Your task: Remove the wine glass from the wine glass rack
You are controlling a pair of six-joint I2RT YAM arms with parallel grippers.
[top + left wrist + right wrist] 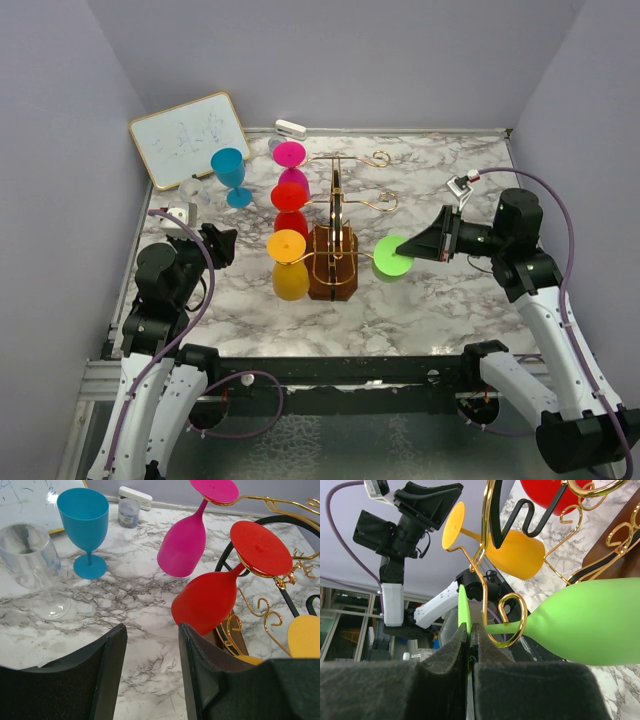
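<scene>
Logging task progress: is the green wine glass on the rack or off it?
On. The green wine glass hangs inverted, stem inside a gold hook of the wine glass rack; right claw is shut on its foot.

Robot lab test cell. Plain grey-lilac partition walls (pixel 60 120) box in three sides of the top view. Marble-print tabletop (pixel 440 310) sits on an alu-extrusion frame (pixel 100 378), seen lower left. Left arm (pixel 165 290) & right arm (pixel 540 290) are bolted along the bottom edge, w/ purple cables (pixel 575 230) looping loose. Scribbled whiteboard (pixel 188 138) leans at upper left. Wine glass rack (pixel 333 265) stands at centre btwn the arms. Right wrist view, lower left: blurry shelving (pixel 350 630) w/ clutter beyond the cell.
</scene>
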